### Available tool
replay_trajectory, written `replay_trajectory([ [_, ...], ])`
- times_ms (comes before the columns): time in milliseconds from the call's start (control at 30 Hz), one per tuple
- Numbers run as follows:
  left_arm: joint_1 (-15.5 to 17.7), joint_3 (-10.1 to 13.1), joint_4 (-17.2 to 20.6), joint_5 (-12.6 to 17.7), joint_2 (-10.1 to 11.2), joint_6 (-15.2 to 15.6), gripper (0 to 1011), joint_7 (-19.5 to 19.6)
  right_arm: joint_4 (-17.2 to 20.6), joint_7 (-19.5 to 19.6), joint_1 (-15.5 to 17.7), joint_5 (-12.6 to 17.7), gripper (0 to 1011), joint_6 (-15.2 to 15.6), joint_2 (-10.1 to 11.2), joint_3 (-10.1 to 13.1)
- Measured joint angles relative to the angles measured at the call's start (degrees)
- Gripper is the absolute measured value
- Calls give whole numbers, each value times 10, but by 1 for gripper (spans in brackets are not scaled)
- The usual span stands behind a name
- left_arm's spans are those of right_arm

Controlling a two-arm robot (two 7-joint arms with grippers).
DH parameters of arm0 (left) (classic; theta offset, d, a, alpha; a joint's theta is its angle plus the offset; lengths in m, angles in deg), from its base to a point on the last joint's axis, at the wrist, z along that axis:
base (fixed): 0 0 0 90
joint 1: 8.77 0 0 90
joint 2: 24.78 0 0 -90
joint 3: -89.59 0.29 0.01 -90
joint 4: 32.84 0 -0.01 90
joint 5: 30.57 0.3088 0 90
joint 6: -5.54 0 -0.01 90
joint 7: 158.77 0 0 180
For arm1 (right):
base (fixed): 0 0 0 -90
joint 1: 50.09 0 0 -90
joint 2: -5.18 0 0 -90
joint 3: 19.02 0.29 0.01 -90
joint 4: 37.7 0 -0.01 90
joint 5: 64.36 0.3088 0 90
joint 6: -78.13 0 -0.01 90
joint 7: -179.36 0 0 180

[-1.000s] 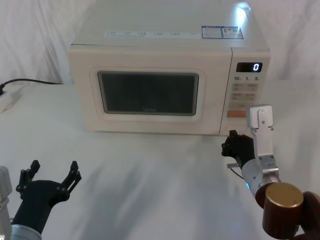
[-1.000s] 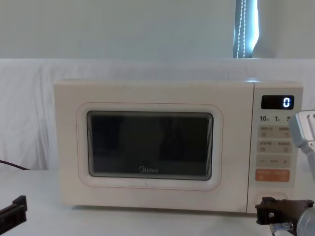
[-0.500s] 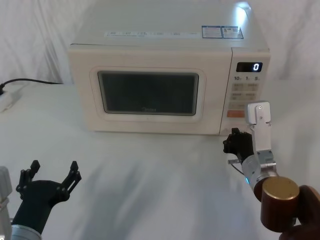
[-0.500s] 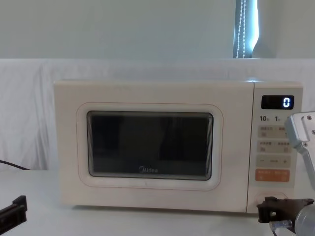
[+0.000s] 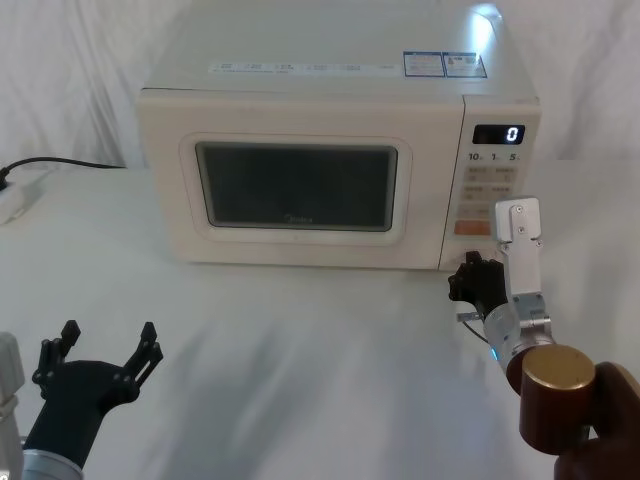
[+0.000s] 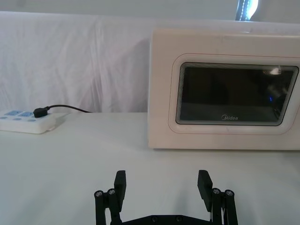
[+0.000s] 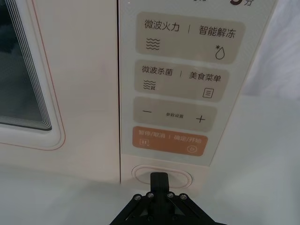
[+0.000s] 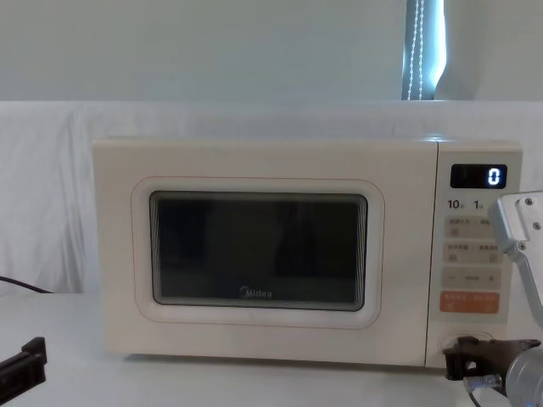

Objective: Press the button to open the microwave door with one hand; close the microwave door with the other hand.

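Nearing button (image 7: 161, 177), right hand (image 7: 159, 181)

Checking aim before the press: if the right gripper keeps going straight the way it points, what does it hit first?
The button. The right gripper, fingers together, points at its middle, below the orange key. Whether it already touches is unclear.

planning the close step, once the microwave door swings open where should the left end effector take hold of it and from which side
The door is a flat panel with no handle, so nothing invites a pinch. It probably hinges on its left edge, away from the control strip. Best push flat on the free right edge, coming from the front. The left end effector sits open, low at front left.
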Motion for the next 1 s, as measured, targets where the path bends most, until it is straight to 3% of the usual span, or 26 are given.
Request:
replay_trajectory([
  [1000, 0, 0, 0, 0, 0, 0, 1001, 0, -16, 2, -11, -12, 0, -4, -3, 8],
])
